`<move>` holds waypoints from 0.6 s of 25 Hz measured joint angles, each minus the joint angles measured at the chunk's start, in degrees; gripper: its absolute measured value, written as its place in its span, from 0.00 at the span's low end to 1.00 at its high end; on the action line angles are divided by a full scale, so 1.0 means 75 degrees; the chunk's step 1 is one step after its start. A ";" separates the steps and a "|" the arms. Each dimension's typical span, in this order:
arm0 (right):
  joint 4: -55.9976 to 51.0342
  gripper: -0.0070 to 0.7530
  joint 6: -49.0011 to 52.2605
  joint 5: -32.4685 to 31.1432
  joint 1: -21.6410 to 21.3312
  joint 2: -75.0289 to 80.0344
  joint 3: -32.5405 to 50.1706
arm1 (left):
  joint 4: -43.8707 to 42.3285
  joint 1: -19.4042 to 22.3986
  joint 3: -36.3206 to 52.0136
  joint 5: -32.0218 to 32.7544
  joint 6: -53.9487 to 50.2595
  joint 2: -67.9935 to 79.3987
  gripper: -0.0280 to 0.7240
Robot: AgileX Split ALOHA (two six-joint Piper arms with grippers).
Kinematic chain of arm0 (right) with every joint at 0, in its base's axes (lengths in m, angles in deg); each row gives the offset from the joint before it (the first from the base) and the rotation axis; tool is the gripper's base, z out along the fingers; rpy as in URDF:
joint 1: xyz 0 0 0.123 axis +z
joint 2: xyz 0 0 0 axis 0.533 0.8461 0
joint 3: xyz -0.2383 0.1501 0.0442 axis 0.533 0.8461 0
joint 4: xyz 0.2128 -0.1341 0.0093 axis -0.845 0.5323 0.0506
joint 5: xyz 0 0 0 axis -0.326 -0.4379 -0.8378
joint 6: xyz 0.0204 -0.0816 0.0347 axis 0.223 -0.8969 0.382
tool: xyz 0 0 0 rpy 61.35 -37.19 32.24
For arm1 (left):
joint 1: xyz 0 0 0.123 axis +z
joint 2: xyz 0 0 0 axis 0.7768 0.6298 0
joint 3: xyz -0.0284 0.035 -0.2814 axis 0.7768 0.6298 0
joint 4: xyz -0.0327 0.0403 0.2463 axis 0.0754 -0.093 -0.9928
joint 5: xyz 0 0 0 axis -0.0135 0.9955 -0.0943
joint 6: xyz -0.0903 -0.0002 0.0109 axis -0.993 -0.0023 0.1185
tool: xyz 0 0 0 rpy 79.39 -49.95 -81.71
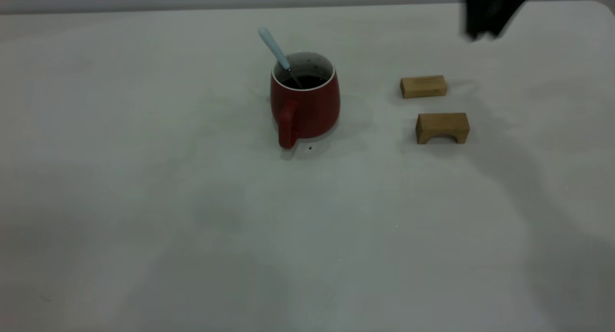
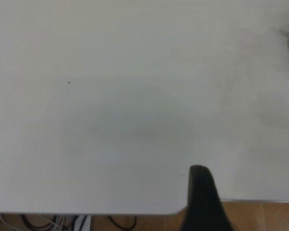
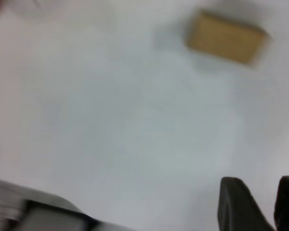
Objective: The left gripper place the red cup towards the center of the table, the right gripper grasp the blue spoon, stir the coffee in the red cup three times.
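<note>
The red cup [image 1: 305, 104] stands upright near the middle of the table [image 1: 144, 202], its handle turned toward the front. Dark coffee [image 1: 307, 81] fills it. The blue spoon [image 1: 275, 47] leans in the cup, bowl in the liquid and pale handle sticking out toward the back left, with nothing holding it. My right gripper [image 1: 485, 15] hangs high at the back right, well away from the cup; in the right wrist view its fingers [image 3: 267, 185] stand slightly apart and empty. The left gripper [image 2: 245, 185] shows a single finger [image 2: 200, 192] over the table edge, empty.
Two wooden blocks lie right of the cup: a flat one [image 1: 423, 86] and an arched one [image 1: 442, 128] nearer the front. One block [image 3: 226, 37] shows in the right wrist view. A small dark speck [image 1: 310, 148] lies by the cup's handle.
</note>
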 joint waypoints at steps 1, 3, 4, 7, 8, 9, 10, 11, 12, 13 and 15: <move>0.0298 0.29 0.0000 -0.0077 0.0000 -0.0204 0.0028 | 0.0000 0.0000 0.0000 0.0000 0.0000 0.0000 0.77; 0.0753 0.29 0.0016 -0.0153 0.0000 -0.0614 0.0079 | 0.0000 0.0000 0.0000 0.0000 0.0000 0.0000 0.77; 0.0985 0.29 0.0016 -0.0175 0.0000 -0.0797 0.0086 | 0.0000 0.0000 0.0000 0.0000 0.0000 0.0000 0.77; 0.1790 0.29 0.0298 -0.0198 0.0000 -0.1628 0.0094 | 0.0000 0.0000 0.0000 0.0000 0.0000 0.0000 0.77; 0.2112 0.29 0.0547 -0.0213 -0.0016 -0.1905 0.0094 | 0.0000 0.0000 0.0000 0.0000 0.0000 0.0000 0.77; 0.2412 0.29 0.0801 -0.0232 -0.0042 -0.2245 0.0094 | 0.0000 0.0000 0.0000 0.0000 0.0000 0.0000 0.77; 0.2605 0.29 0.1153 -0.0254 -0.0078 -0.2607 0.0094 | 0.0000 0.0000 0.0000 0.0000 0.0000 0.0000 0.77; 0.2764 0.29 0.1541 -0.0279 -0.0110 -0.2919 0.0094 | 0.0000 0.0000 0.0000 0.0000 0.0000 0.0000 0.77; 0.2863 0.29 0.1851 -0.0296 -0.0150 -0.3321 0.0103 | 0.0000 0.0000 0.0000 0.0000 0.0000 0.0000 0.77; 0.2885 0.29 0.2171 -0.0302 -0.0158 -0.3763 0.0132 | 0.0000 0.0000 0.0000 0.0000 0.0000 0.0000 0.77; 0.2909 0.29 0.2480 -0.0329 -0.0164 -0.4689 0.0290 | 0.0000 0.0000 0.0000 0.0000 0.0000 0.0000 0.77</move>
